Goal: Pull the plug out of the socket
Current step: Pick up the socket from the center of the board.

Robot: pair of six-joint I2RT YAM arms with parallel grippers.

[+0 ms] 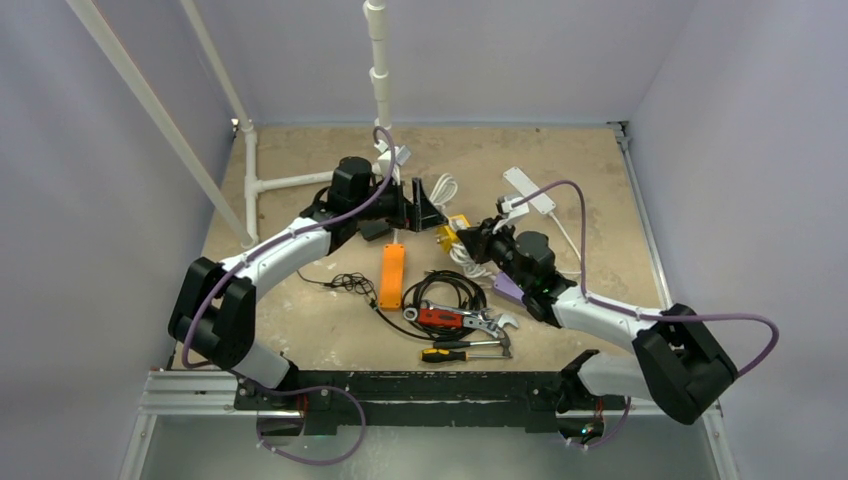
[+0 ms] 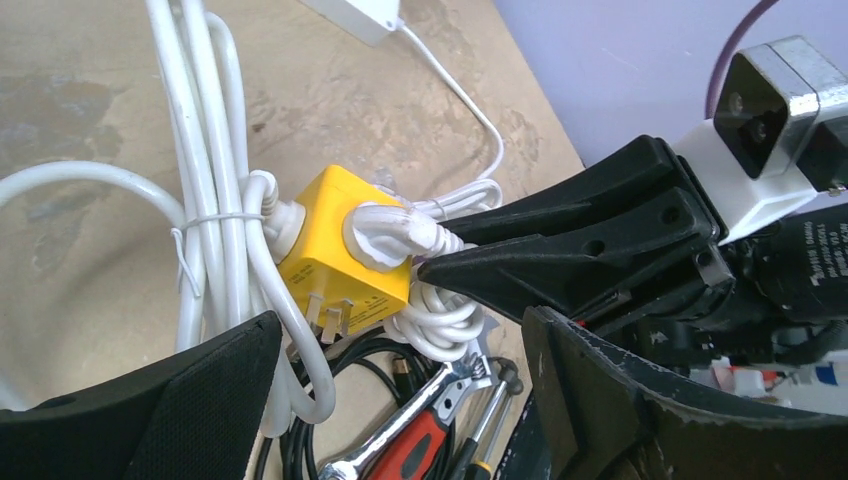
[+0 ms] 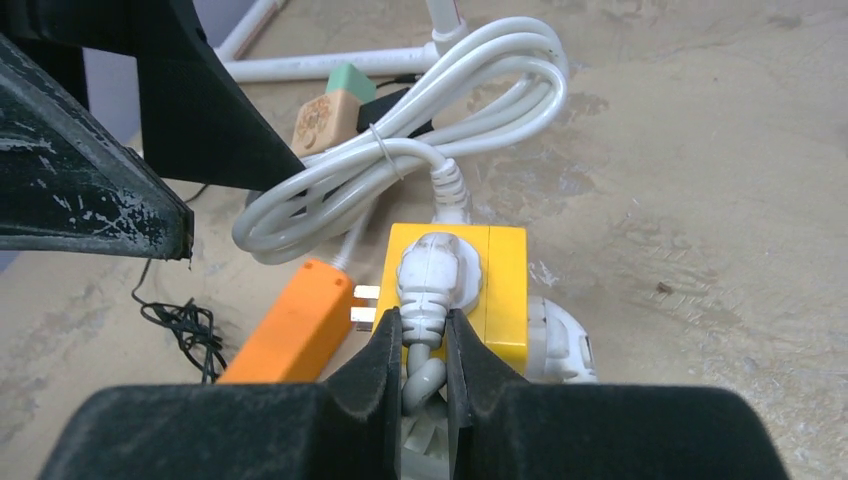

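- My right gripper [image 3: 425, 325] is clamped on the neck of the white plug [image 3: 438, 265], one finger on each side, just where the cord leaves the body.
- The plug sits seated in the yellow socket cube [image 3: 503, 262], which hangs above the table directly ahead of my right fingertips (whether the tips touch the cube itself I cannot tell).
- The relation that matters is that the plug's long axis runs from the cube's face back toward my right wrist, roughly in line with my fingers. I judge the pull should go straight back along that line, not sideways.
- My left gripper [image 2: 400, 325] is spread wide and grasps nothing. The cube lies ahead of it, beyond both fingertips and apart from them.
- The right arm is the nearer one. The cube looks loose, so I expect it to drag along unless my left gripper closes on it first.
- A tied white cable bundle [image 3: 400, 150] leaves the cube's far side and could tug on it.
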